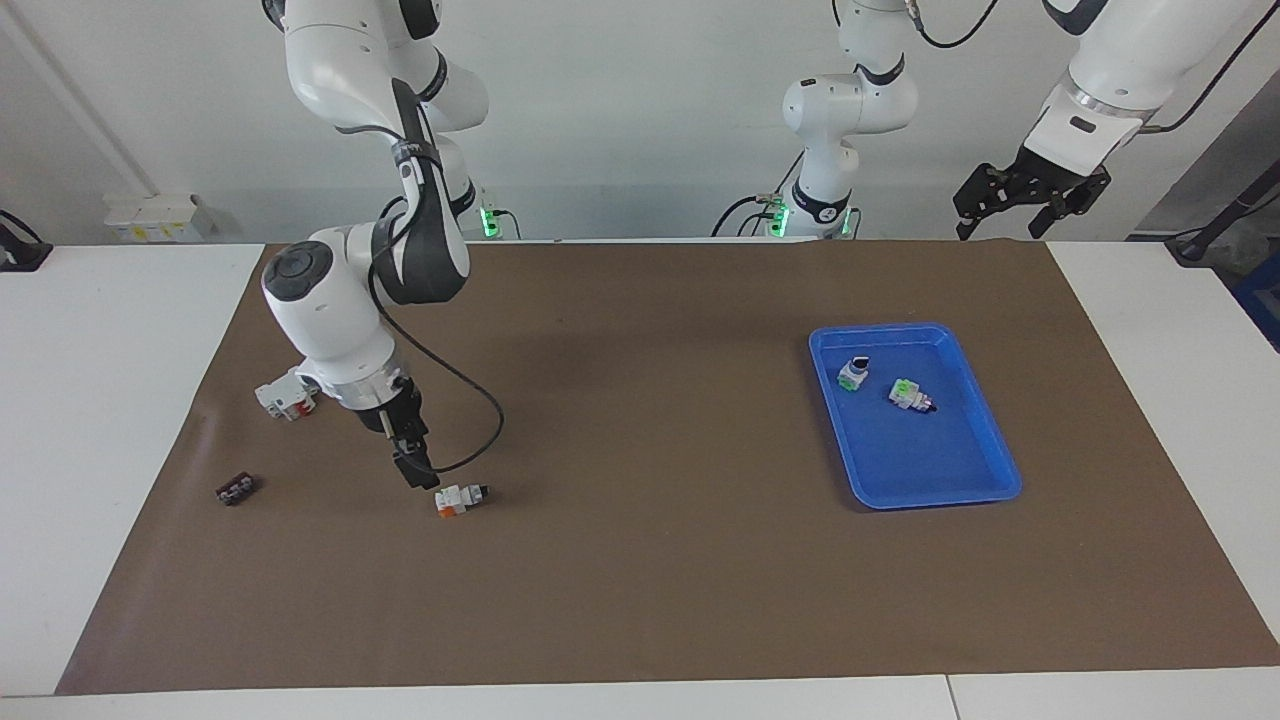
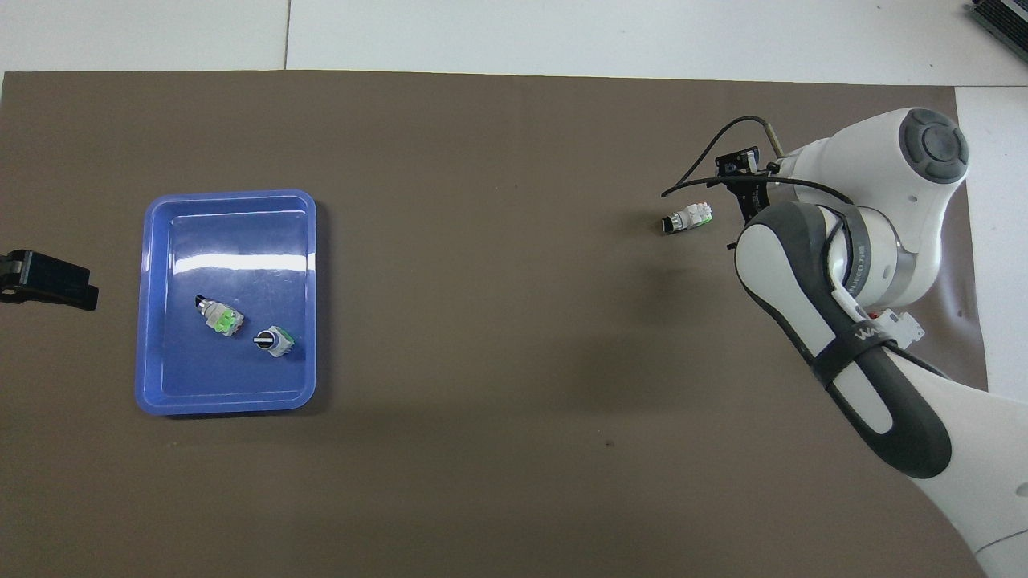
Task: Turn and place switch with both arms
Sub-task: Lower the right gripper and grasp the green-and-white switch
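Note:
The switch (image 1: 462, 497) (image 2: 687, 218), white with an orange section and a black end, lies on its side on the brown mat toward the right arm's end. My right arm reaches down over the mat. Its gripper (image 1: 414, 474) (image 2: 748, 188) hangs some way above the mat beside the switch, open, with nothing between its fingers and no contact with the switch. My left gripper (image 1: 1001, 226) (image 2: 50, 279) waits raised and open above the mat's edge at the left arm's end, holding nothing.
A blue tray (image 1: 935, 501) (image 2: 229, 195) toward the left arm's end holds two white-and-green switches (image 1: 853, 373) (image 1: 910, 396). A white block with red (image 1: 284, 396) (image 2: 905, 326) lies partly under the right arm. A small black part (image 1: 237, 489) lies near the mat's edge.

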Motion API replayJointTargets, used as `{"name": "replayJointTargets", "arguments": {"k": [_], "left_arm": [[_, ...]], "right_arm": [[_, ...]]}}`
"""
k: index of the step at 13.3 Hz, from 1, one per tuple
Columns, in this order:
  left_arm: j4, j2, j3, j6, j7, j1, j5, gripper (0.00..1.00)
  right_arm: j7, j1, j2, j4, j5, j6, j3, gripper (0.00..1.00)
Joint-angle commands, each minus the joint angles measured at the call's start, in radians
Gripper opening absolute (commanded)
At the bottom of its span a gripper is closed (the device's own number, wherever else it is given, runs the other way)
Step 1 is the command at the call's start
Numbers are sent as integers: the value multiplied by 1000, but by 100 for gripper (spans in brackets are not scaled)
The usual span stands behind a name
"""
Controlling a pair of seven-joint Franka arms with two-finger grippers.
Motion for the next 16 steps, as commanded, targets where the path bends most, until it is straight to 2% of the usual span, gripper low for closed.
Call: {"name": "replayJointTargets", "arguments": {"k": [1,5,13,16], "left_arm": [[-27,-26,-6,-6,2,11,-13,100],[-27,-26,-6,-6,2,11,-13,100],[-27,-26,-6,-6,2,11,-13,100],[-27,-26,-6,-6,2,11,-14,100]], "right_arm": [[20,-8,110,100,44,3,2,100],[17,-12,152,119,77,16,2,100],[-15,-14,166,88,80,43,2,97],[-15,-5,175,88,126,69,2,97]]}}
